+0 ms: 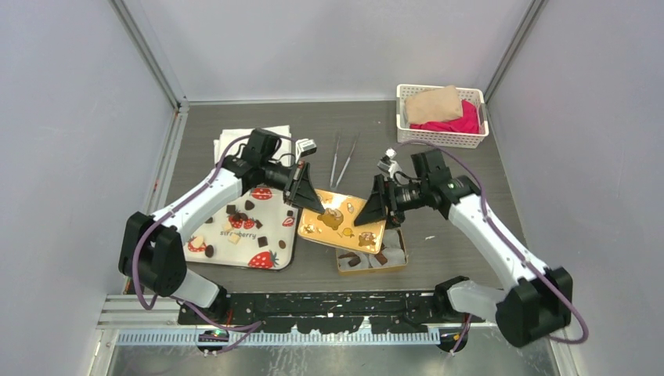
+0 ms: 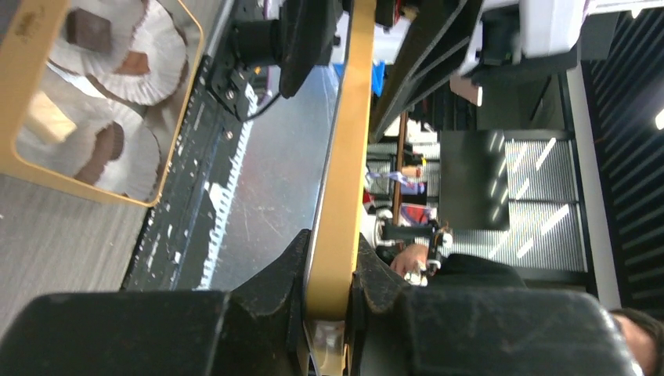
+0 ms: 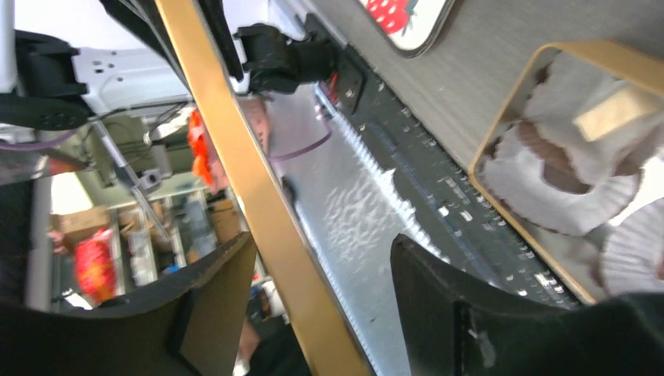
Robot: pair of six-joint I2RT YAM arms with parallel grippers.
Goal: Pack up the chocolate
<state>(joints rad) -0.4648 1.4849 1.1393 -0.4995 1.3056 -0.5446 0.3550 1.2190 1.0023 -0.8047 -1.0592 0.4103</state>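
Observation:
Several dark and a few cream chocolates (image 1: 249, 205) lie on the strawberry-print tray (image 1: 278, 243) at the left. A few more sit in white paper cups in the golden box (image 1: 395, 264), which also shows in the left wrist view (image 2: 168, 168) and the right wrist view (image 3: 501, 133). The golden-yellow lid (image 1: 342, 220) hangs tilted above the box's far end. My left gripper (image 1: 307, 197) is shut on the lid's left edge (image 2: 338, 180). My right gripper (image 1: 371, 210) is open, its fingers (image 3: 442, 290) straddling the lid's right edge (image 3: 250, 211) with a gap.
A white basket (image 1: 403, 117) with pink and tan cloths stands at the back right. Long tweezers (image 1: 342, 157) lie behind the lid. A white cloth (image 1: 235, 139) lies behind the tray. The arms' black base rail (image 1: 313, 305) runs along the near edge.

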